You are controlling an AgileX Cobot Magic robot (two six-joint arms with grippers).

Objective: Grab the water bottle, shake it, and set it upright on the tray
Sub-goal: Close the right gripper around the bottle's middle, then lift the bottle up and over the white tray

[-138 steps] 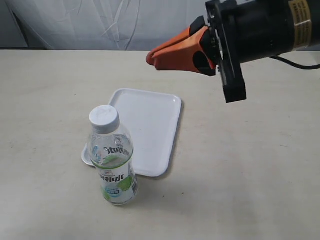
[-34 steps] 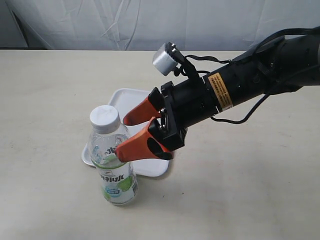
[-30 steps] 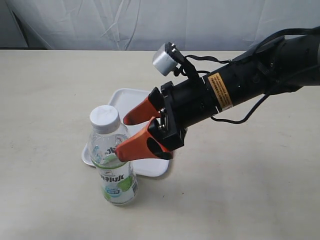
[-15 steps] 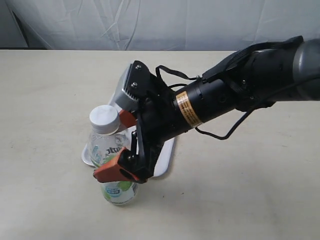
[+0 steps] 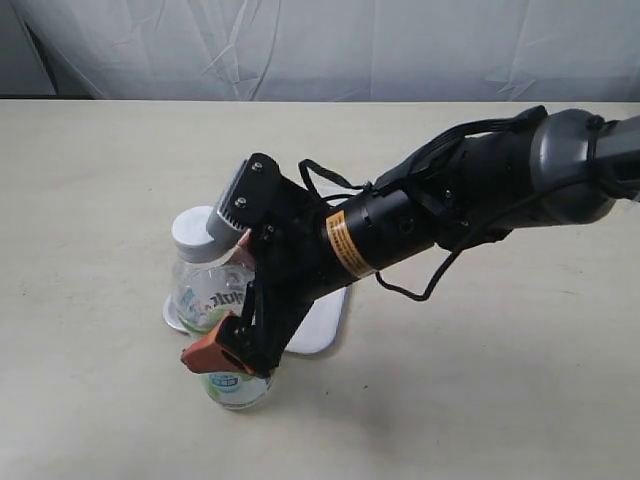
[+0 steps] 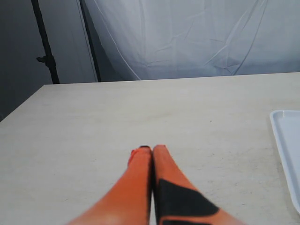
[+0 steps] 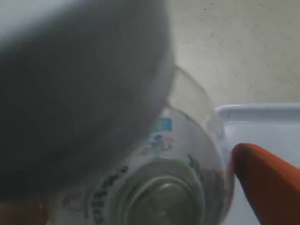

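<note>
The water bottle, clear with a white cap and a white-and-green label, stands on the table at the near end of the white tray and leans slightly left. My right gripper reaches across from the right and straddles its labelled body, closing on it, with one orange finger in front and the other behind. In the right wrist view the bottle fills the gap beside an orange finger, with the tray beyond. My left gripper is shut on nothing above bare table.
A white backdrop cloth hangs behind the beige table. The right arm's black forearm slants over the tray's far part. One tray edge shows in the left wrist view, and a dark stand pole stands beyond the table.
The right gripper came down from high at the back, turned, and set its fingers around the bottle. In the last half second it sank lower and the bottle's cap shifted left.
</note>
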